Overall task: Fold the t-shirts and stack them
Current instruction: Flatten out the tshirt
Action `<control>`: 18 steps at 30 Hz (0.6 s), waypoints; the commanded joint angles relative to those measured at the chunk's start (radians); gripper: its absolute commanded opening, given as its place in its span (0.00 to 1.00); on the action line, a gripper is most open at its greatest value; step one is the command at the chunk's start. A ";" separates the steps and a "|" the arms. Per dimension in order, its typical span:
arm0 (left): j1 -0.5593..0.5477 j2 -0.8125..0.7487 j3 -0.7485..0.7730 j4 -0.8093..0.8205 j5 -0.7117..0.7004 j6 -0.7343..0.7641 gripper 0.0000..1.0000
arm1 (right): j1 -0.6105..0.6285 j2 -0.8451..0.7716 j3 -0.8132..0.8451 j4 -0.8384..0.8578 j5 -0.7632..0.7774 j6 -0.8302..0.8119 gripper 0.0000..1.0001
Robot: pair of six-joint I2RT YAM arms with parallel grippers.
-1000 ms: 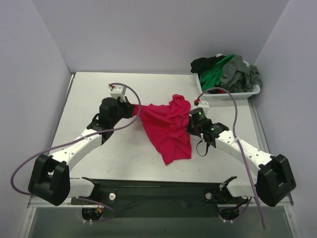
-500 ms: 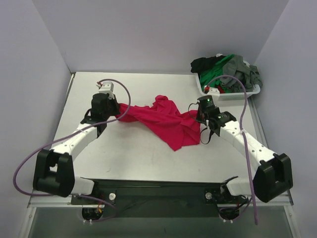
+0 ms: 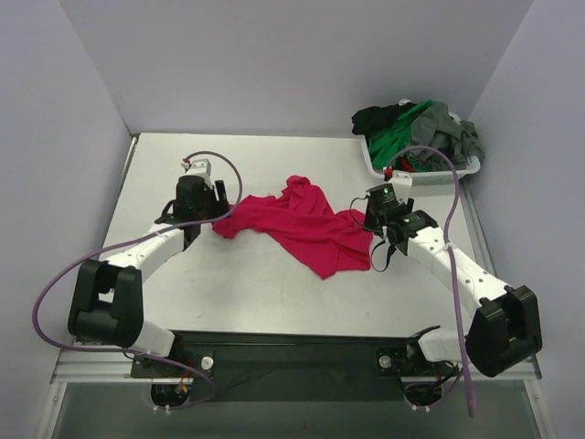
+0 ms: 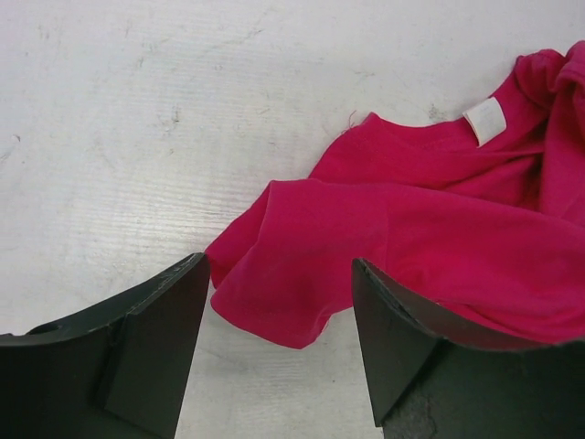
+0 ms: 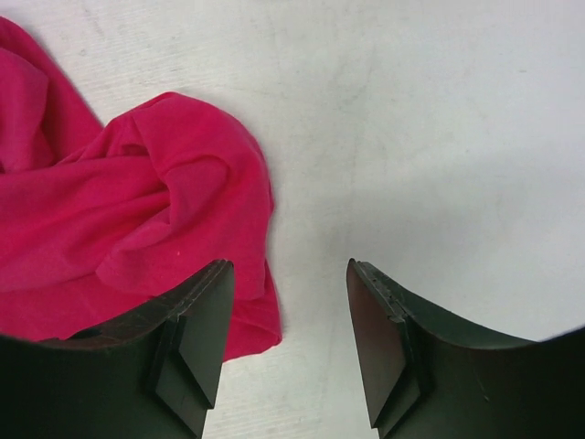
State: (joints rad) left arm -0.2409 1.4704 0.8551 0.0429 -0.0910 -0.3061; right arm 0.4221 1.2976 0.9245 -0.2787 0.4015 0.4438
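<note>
A crimson-red cloth t-shirt (image 3: 306,224) lies crumpled and unfolded on the pale grey bench (image 3: 183,165), to the left of a white plastic basket (image 3: 430,176) and nearer the arm bases than the basket is. The basket stands at the far right corner and holds a heap of at least 4 more t-shirts: a green one (image 3: 398,133), a grey one (image 3: 441,128), a black one (image 3: 373,117) and a red one.

The left gripper (image 3: 218,223) sits low at the end of the red shirt farthest from the basket. In the left wrist view its 2 dark fingers (image 4: 155,347) stand well apart, and a rounded edge of red cloth rests flat on the bench in the gap without being pinched. A small white label (image 4: 484,119) shows at the shirt's neckline beyond them.

The right gripper (image 3: 370,219) is at the shirt's end closest to the basket. In the right wrist view its fingers (image 5: 192,338) are also parted. A bunched fold of red cloth lies just beside 1 finger and runs partly under it, while the rest of the gap shows bare bench. Neither gripper has hold of anything.
</note>
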 commanded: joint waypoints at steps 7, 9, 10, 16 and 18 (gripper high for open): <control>0.000 -0.005 -0.099 0.064 0.000 -0.073 0.70 | 0.023 0.078 0.002 0.053 -0.079 0.010 0.53; -0.001 -0.002 -0.117 0.109 0.049 -0.080 0.70 | 0.011 0.077 -0.030 0.053 -0.110 0.025 0.53; -0.001 0.014 -0.117 0.115 0.054 -0.082 0.70 | 0.006 0.074 -0.045 0.062 -0.122 0.029 0.53; -0.003 0.116 -0.077 0.126 0.091 -0.090 0.71 | -0.094 0.057 -0.169 0.162 -0.298 0.053 0.52; -0.003 0.128 -0.070 0.138 0.115 -0.091 0.72 | -0.130 0.057 -0.196 0.202 -0.369 0.058 0.50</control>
State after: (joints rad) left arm -0.2413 1.5814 0.7395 0.1143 -0.0288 -0.3824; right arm 0.3363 1.3743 0.7582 -0.1413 0.1547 0.4782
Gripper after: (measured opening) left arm 0.713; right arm 0.504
